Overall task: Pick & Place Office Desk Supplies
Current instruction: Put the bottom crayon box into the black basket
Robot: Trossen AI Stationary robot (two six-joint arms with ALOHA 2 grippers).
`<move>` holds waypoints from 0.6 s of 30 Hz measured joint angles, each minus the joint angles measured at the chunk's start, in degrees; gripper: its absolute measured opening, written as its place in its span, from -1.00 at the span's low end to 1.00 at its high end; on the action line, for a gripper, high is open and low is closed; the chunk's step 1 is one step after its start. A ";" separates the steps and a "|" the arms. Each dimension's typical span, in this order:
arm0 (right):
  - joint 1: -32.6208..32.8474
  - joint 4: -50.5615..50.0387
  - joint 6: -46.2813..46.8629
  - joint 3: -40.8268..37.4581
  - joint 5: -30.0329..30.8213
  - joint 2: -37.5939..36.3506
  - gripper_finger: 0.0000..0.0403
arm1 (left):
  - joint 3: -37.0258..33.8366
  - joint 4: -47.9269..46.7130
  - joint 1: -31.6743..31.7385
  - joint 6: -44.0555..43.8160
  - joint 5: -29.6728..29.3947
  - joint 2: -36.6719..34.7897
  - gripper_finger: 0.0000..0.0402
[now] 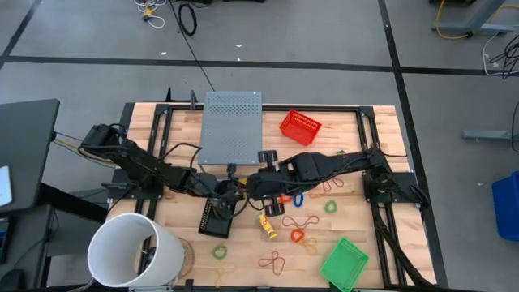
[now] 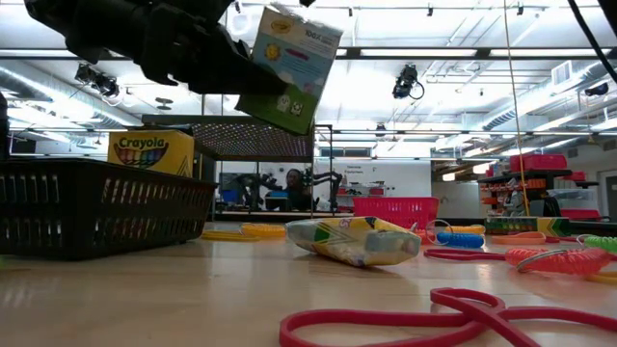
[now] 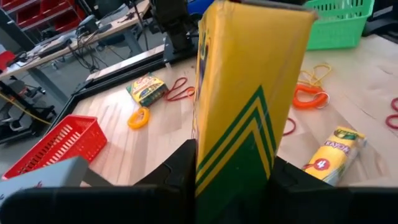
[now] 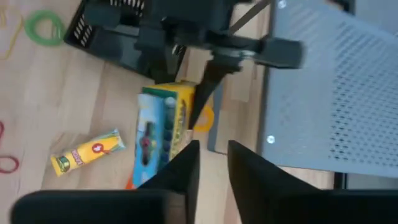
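- Progress: you are looking at a job sitting early; one crayon box [image 2: 149,151] is lying in the black basket [image 2: 96,207]; most supplies are lying loose on the table [image 1: 349,162].
- Left gripper [image 3: 233,177] is clamping a yellow-and-green crayon box [image 3: 245,93], holding it in the air near the black basket, mid-table.
- Right gripper [image 4: 212,163] is standing just beside that box; its fingers are apart, gripping nothing.
- Counts: three baskets, counting the red basket [image 1: 300,126] and green basket [image 1: 345,263]; two loose crayon packs are lying on the wood; rubber bands [image 1: 272,260] are scattering, roughly ten, exact count unclear.
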 joint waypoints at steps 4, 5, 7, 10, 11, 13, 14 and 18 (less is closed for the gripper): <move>0.52 2.80 0.57 0.00 -0.06 -2.45 -0.36 | -0.11 -0.68 -0.43 0.49 -0.36 -1.16 -0.48; 0.79 3.05 0.58 0.00 -0.09 -3.16 -0.34 | -0.11 -0.96 -0.43 0.54 -0.26 -1.82 -0.48; 1.12 3.92 0.57 0.02 -0.09 -4.51 -0.32 | -0.11 -1.72 0.08 0.71 0.78 -3.07 -0.48; 1.73 4.64 0.56 0.04 -0.16 -5.76 -0.31 | -0.20 -1.92 1.77 0.85 5.00 -5.32 -0.48; 1.93 4.88 0.58 0.04 -0.43 -5.90 -0.32 | -0.71 -1.45 2.48 0.63 7.69 -6.56 -0.48; 2.33 5.42 0.60 0.04 -1.56 -5.97 -0.33 | -2.45 1.17 4.36 -0.74 14.08 -8.97 -0.48; 2.58 5.49 0.59 0.04 -1.95 -5.97 -0.34 | -3.94 3.35 5.44 -1.47 17.66 -10.28 -0.48; 3.66 6.37 0.58 -0.98 -3.26 -6.02 -0.37 | -11.06 9.47 10.51 -6.14 26.84 -17.15 -0.48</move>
